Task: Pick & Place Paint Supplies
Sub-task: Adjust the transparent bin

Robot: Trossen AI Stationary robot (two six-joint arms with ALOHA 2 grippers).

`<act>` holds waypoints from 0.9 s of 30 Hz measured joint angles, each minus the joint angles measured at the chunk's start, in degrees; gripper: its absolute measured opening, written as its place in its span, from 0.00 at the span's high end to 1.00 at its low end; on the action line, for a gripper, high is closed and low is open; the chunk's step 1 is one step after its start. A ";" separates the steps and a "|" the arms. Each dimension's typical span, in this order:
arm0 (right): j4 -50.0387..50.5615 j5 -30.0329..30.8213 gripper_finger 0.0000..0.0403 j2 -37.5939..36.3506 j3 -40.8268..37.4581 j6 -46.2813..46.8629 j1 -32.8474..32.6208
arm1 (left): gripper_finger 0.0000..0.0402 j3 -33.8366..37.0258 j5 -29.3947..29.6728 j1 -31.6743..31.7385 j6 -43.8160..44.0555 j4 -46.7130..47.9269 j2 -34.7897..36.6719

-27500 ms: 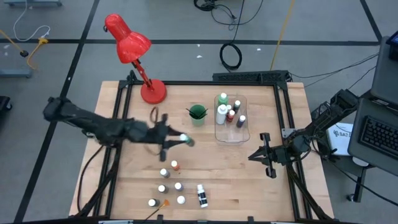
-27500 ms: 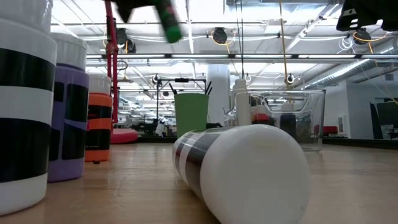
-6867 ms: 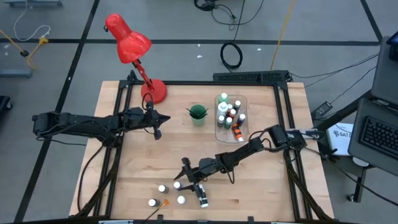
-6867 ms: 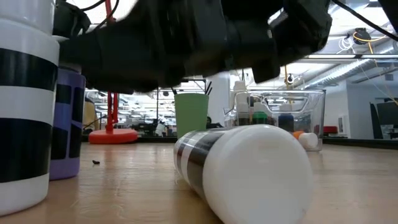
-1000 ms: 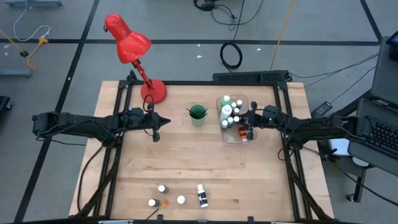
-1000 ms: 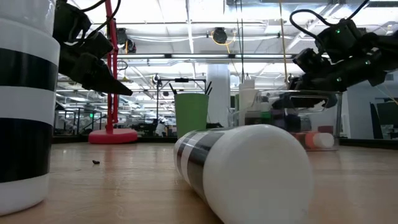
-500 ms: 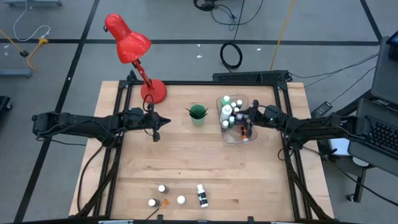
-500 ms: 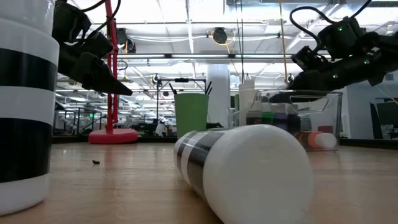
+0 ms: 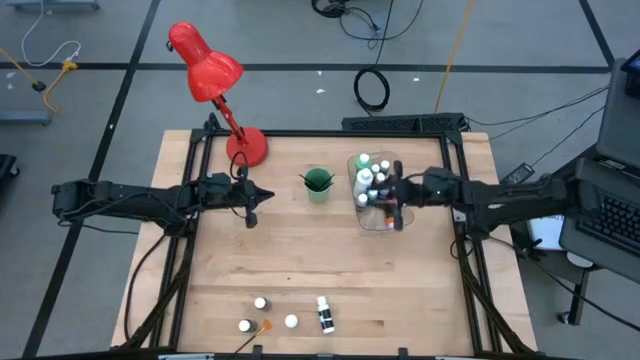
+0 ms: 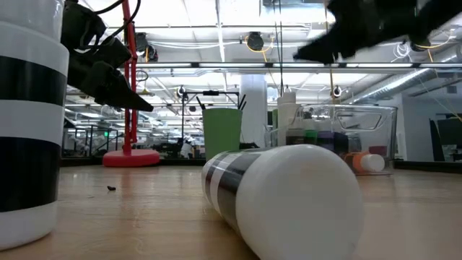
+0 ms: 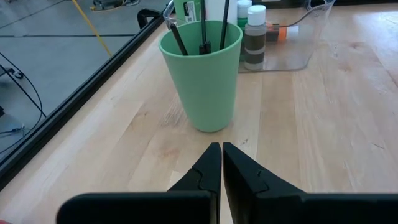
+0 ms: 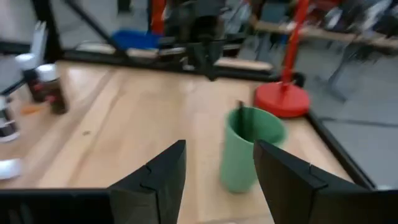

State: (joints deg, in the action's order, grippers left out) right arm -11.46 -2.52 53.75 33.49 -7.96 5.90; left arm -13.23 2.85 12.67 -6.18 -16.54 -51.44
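Across the pale wooden tabletop (image 9: 330, 260), the right gripper (image 9: 397, 203) hangs parted and empty above the clear plastic bin (image 9: 377, 222), so a drop-off looks finished; next comes fetching the small white-capped paint bottles (image 9: 260, 303) near the front edge, while the closed, empty left gripper (image 9: 252, 208) waits beside the green plastic cup (image 9: 318, 185).

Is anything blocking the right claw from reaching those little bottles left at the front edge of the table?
Nothing visible does. The right gripper hangs open over the clear bin; the small bottles and the fallen black-banded bottle sit across bare wood. The green cup and left gripper stand off to the side.
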 joint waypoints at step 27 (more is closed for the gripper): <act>62.72 14.82 0.55 16.90 25.08 15.92 -23.01 | 0.95 0.00 -0.42 0.00 -0.60 1.43 0.00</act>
State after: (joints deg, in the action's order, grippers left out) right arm 51.26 12.30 70.65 58.56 7.96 -17.12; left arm -13.23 2.44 12.67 -6.78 -15.11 -51.44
